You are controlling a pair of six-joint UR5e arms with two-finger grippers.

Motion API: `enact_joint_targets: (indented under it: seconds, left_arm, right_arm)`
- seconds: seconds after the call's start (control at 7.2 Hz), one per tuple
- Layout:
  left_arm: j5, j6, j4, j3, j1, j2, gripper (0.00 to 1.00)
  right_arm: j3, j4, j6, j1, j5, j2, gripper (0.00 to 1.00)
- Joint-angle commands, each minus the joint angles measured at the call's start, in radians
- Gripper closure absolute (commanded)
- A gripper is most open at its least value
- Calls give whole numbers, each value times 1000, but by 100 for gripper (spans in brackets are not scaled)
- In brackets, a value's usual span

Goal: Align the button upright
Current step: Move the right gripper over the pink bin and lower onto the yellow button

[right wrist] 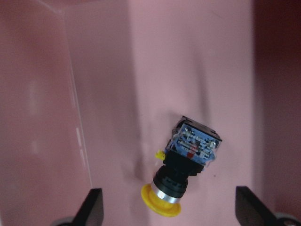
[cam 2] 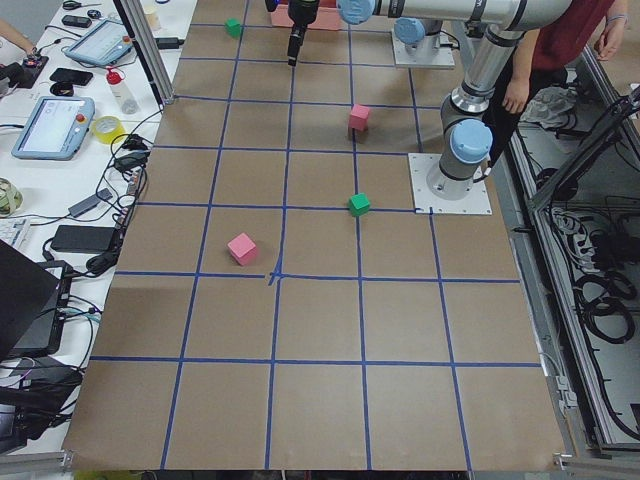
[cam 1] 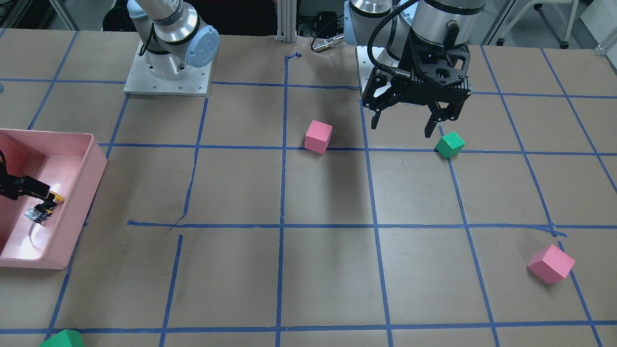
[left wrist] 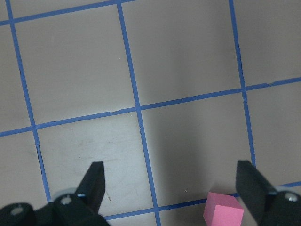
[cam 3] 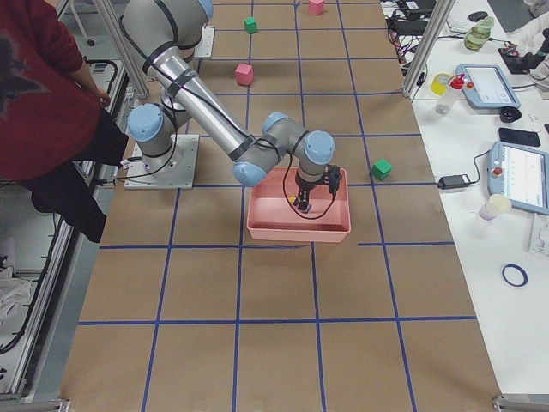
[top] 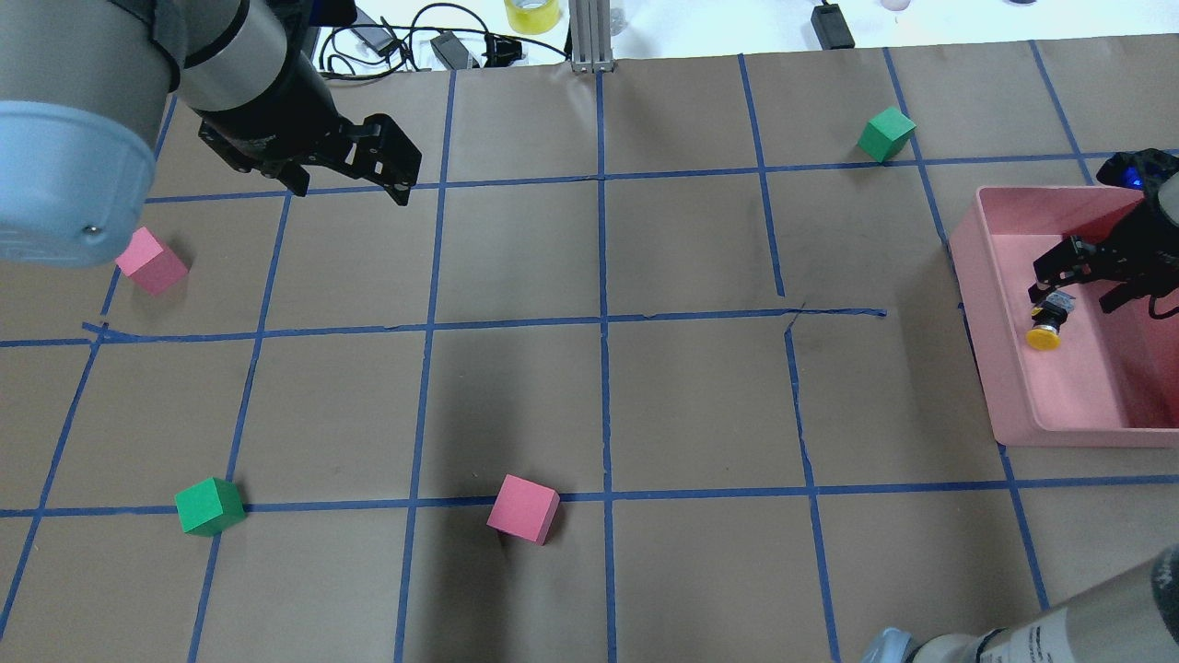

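Yellow button (right wrist: 186,169) lies on its side in pink bin (right wrist: 70,94), below R pincer (right wrist: 169,197) fingers, spread wide, touching neither.

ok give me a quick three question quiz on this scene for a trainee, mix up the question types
1. True or false: the button stands upright in the pink bin.
2. Pick one. The right gripper is: A) shut on the button, B) open over the button, C) shut, holding nothing.
3. Fill in: the number of pink cubes on the table is ____.

Key:
1. False. It lies on its side on the bin floor.
2. B
3. two
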Motion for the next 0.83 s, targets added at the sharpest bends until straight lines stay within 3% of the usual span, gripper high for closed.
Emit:
enact_joint_targets:
  seconds: [0.0,0.69]
  left_arm:
    - [1,0,0,0,1,-1,0]
    - [1,0,-2,0,2,-1,0]
  right_arm:
    - [1,-18,53,0,3,19,0]
    - [1,-21,51,0,32,51,0]
